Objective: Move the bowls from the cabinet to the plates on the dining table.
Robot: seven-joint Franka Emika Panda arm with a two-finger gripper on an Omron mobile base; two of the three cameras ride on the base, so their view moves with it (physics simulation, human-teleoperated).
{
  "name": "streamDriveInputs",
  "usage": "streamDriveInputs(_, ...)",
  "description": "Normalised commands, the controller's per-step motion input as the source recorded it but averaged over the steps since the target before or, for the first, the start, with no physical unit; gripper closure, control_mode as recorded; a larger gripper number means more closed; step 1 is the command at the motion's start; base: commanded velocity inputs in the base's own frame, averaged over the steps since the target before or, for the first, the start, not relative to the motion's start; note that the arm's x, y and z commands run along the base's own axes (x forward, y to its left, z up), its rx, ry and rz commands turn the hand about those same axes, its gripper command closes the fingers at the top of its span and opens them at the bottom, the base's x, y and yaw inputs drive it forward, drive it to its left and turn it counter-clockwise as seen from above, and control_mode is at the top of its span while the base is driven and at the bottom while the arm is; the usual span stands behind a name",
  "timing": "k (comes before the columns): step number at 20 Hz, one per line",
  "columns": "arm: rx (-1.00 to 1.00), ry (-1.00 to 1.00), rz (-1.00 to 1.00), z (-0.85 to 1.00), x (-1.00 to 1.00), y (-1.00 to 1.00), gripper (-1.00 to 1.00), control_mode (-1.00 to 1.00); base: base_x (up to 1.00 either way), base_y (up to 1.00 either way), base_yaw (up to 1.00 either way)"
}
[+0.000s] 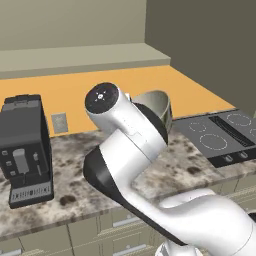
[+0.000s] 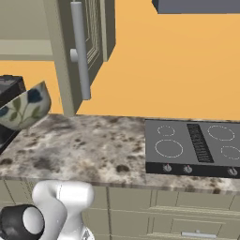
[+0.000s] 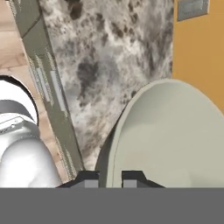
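Right under your hand camera, the gripper (image 3: pixel 110 178) sits closed on the rim of the pale grey bowl (image 3: pixel 168 135), one dark tip on each side of the wall. You see only the tips; everything above them is cut off by the frame bottom. The bowl spreads toward 2 o'clock in the hand view, its inside pale and plain, and its far edge runs out of frame at right.

From the left base camera you get just a slice of that bowl (image 1: pixel 156 104), tilted, at about 1 o'clock from the big white arm (image 1: pixel 127 150), which hides the gripper and the bowl's lower half. From the right base camera the bowl (image 2: pixel 24 108) hangs at 9 o'clock, tipped on edge above the desk (image 2: pixel 79 150), its dark leaf-like pattern showing; its left side is cut off by the frame.

Below it lies the speckled stone desk, with nothing between bowl and stone. At 9 o'clock in the left base view a black coffee machine (image 1: pixel 25 150) stands on the desk. At 3 o'clock a black cooktop (image 1: pixel 220 132) is set into the stone, partly cropped. In the right base view the cabinet (image 2: pixel 77 51) door stands open at 11 o'clock, its long silver handle (image 2: pixel 80 49) upright. You cannot see the shelf contents.
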Motion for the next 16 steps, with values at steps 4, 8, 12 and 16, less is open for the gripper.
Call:
streamDriveInputs(4, 0.02, -0.13, 0.00, -0.47, 0.33, -0.39, 1.00, -1.00, 0.00, 0.00, 0.00)
streamDriveInputs(8, 0.21, -0.02, 0.01, -0.31, 0.54, -0.18, 1.00, -1.00, 0.00, 0.00, 0.00)
streamDriveInputs(12, 0.20, 0.00, 0.04, -0.44, 0.16, 0.00, 1.00, -1.00, 0.00, 0.00, 0.00)
streamDriveInputs(16, 0.13, 0.00, 0.02, -0.46, 0.13, 0.00, 1.00, -1.00, 0.00, 0.00, 0.00)
